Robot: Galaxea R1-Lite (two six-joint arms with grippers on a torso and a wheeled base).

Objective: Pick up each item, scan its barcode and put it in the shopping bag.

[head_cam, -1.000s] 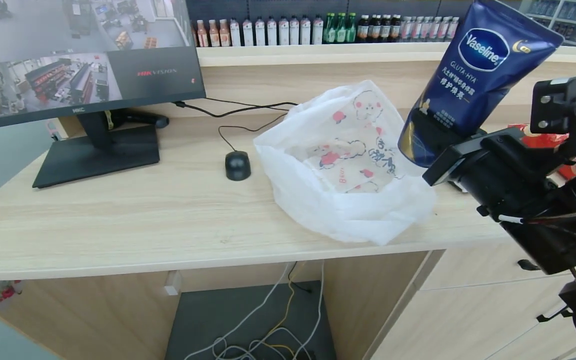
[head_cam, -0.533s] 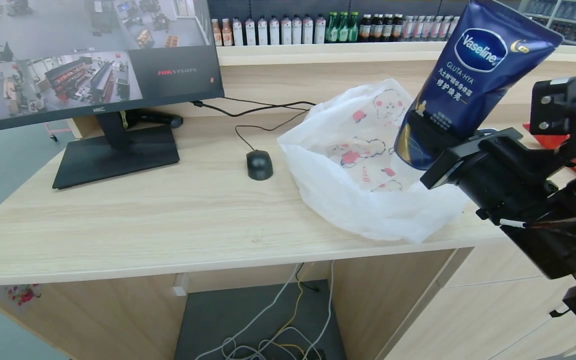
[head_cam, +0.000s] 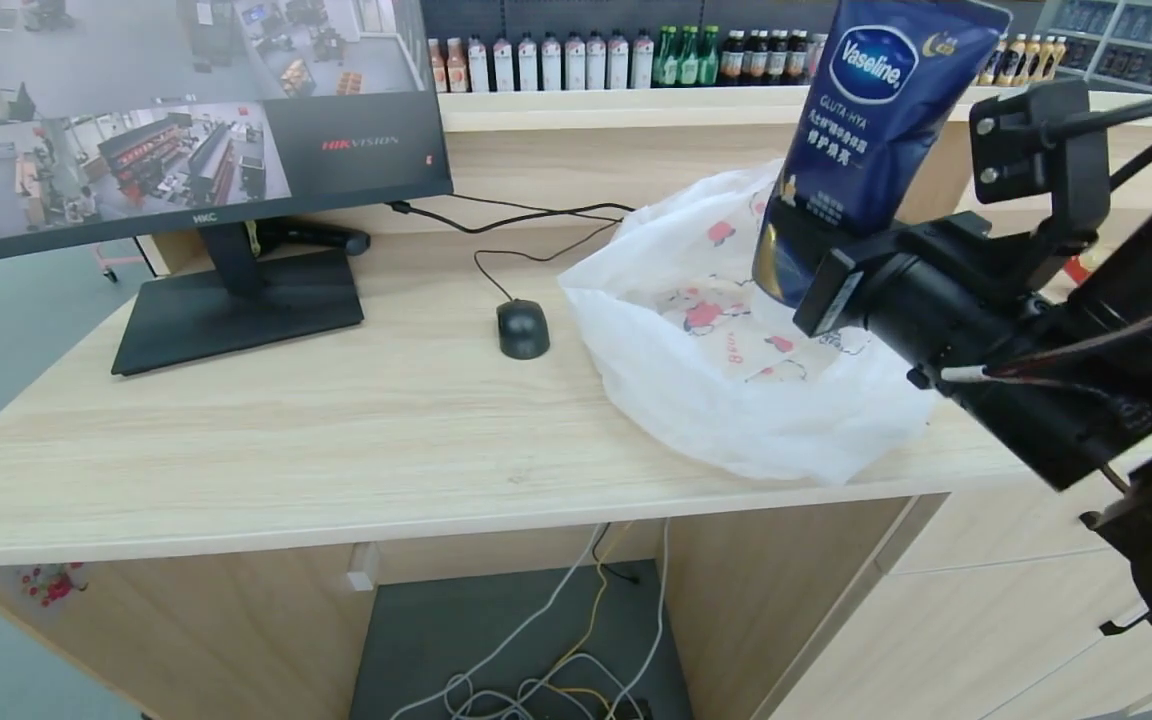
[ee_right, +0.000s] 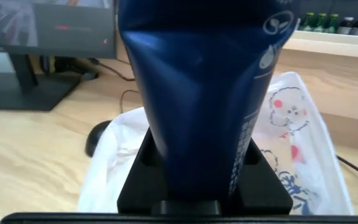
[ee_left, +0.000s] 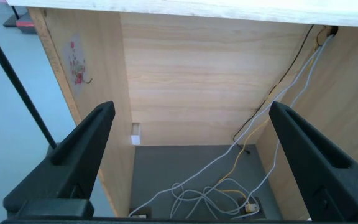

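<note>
Lotion tube [head_cam: 866, 130] stands nearly upright, its lower end pinched tight in my right gripper [head_cam: 798, 272], over the two o'clock corner of the shopping bag [head_cam: 736, 420]. Let go here, I reckon it topples past the floppy rim onto the desk [head_cam: 336, 430].

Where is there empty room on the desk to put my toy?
Bare wood runs along the desk front, before the monitor stand and mouse, left of the shopping bag. The right end is crowded: bag and held tube.
</note>
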